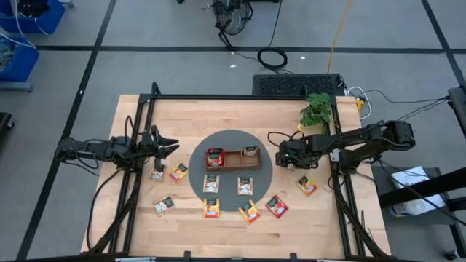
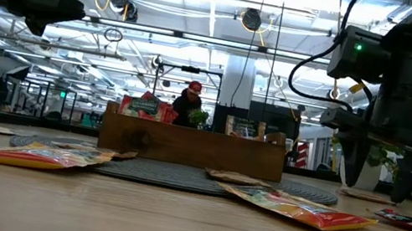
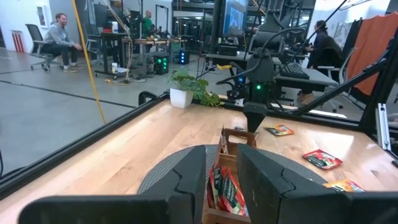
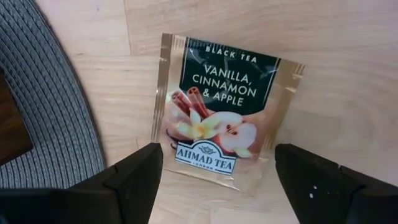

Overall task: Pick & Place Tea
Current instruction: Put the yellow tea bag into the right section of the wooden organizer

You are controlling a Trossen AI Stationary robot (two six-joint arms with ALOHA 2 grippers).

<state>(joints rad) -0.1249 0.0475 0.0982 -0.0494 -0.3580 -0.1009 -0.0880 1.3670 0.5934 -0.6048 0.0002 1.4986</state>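
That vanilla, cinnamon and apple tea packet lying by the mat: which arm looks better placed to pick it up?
The right. Its gripper hangs open directly over the packet, fingers either side. The left gripper hovers open across the table.

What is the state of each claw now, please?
Left claw: open, empty.
Right claw: open above a tea packet, holding nothing.

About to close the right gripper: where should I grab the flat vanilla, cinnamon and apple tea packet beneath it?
Come straight down; the flat vanilla, cinnamon and apple tea packet lies on bare wood. The open right gripper already straddles its lower edge, so pinch there across its width.
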